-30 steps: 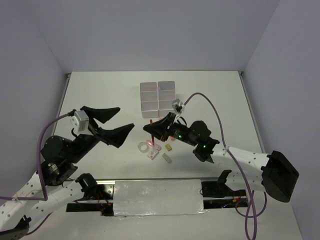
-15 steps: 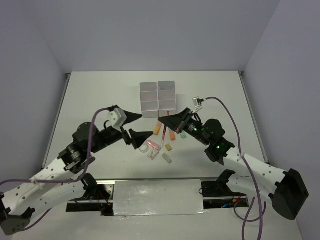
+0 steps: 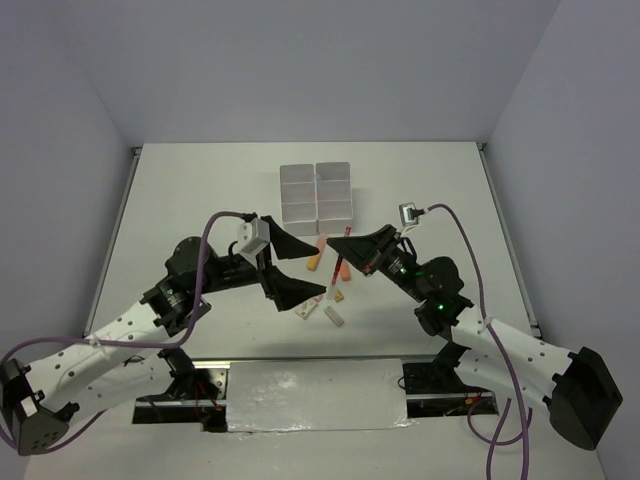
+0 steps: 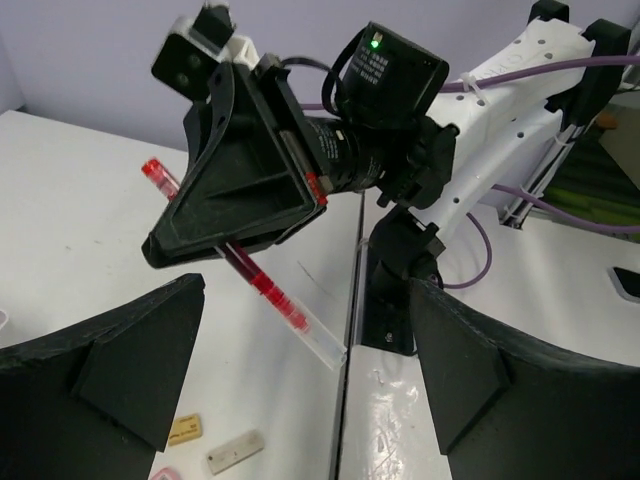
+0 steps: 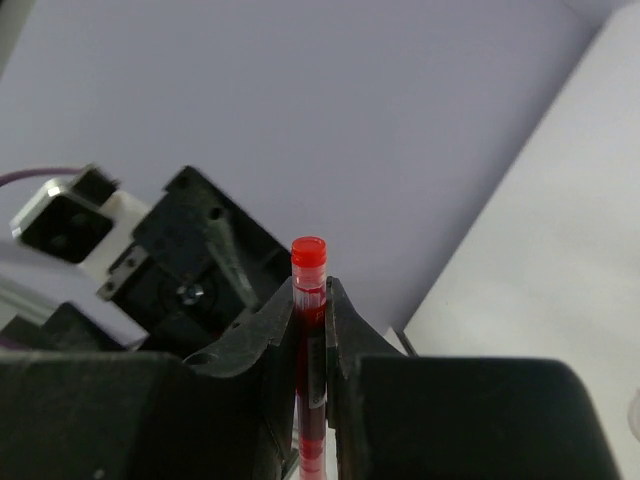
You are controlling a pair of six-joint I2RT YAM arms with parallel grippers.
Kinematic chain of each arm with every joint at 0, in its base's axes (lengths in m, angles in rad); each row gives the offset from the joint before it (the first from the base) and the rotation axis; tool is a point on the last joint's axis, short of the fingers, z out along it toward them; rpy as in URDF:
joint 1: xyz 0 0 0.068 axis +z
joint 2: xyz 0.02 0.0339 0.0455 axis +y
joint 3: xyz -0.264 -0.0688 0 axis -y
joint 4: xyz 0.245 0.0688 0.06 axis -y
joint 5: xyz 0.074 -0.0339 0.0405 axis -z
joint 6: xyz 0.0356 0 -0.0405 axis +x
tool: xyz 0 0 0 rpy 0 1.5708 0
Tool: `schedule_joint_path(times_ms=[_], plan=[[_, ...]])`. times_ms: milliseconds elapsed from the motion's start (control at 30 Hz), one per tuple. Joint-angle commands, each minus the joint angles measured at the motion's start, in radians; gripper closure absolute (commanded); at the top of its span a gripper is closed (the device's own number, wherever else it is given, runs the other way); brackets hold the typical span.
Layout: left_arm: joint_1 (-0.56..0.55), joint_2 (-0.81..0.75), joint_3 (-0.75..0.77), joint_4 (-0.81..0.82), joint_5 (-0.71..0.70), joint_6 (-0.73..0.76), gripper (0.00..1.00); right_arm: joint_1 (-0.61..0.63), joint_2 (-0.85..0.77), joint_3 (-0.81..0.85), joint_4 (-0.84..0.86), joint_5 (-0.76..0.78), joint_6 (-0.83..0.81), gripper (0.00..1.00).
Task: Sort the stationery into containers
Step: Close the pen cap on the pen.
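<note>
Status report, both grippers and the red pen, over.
Right gripper shut on red pen. Left gripper open, empty, close alongside. Containers just beyond; left gripper may crowd the route.

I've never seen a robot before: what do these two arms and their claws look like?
Both arms are white shells dotted with holes, with black joints. The left gripper and right gripper each have two black wedge-shaped fingers. A purple cable runs to a small white camera box on each wrist. A green light glows on the right arm.
</note>
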Motion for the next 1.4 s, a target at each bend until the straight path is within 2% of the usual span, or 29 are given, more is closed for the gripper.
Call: schedule_joint_path(times_ms=[0,167,333,500,700,867,1067,1233,1333,1367], plan=[[-0.003,0.023,0.048,0.051,0.047,-0.019,0.05,-0.003,0.013,0.014,0.241,-0.079,-0.061,1.00],[-0.003,0.015,0.049,0.062,0.054,-0.033,0.07,-0.003,0.046,-0.013,0.474,-0.201,-0.113,1.00],[-0.003,-0.065,0.054,0.044,0.075,-0.035,0.06,-0.003,0.041,-0.023,0.681,-0.346,-0.186,1.00],[-0.003,-0.169,0.078,-0.057,0.054,0.010,0.04,0.002,0.004,-0.015,0.748,-0.448,-0.231,1.00],[-0.003,-0.229,0.077,-0.142,0.027,0.050,0.04,0.011,-0.016,-0.004,0.815,-0.520,-0.195,1.00],[-0.003,-0.249,0.040,-0.161,0.035,0.056,0.04,0.026,0.007,0.025,1.005,-0.639,-0.126,1.00],[-0.003,-0.244,0.034,-0.167,0.049,0.064,0.04,0.057,-0.011,0.048,0.993,-0.673,-0.144,1.00],[-0.003,-0.240,0.037,-0.168,0.050,0.068,0.04,0.057,-0.026,0.056,0.906,-0.640,-0.170,1.00],[-0.003,-0.238,0.036,-0.182,0.046,0.074,0.05,0.059,-0.058,0.068,0.747,-0.551,-0.214,1.00],[-0.003,-0.238,0.034,-0.188,0.043,0.077,0.05,0.057,-0.083,0.075,0.623,-0.519,-0.240,1.00]])
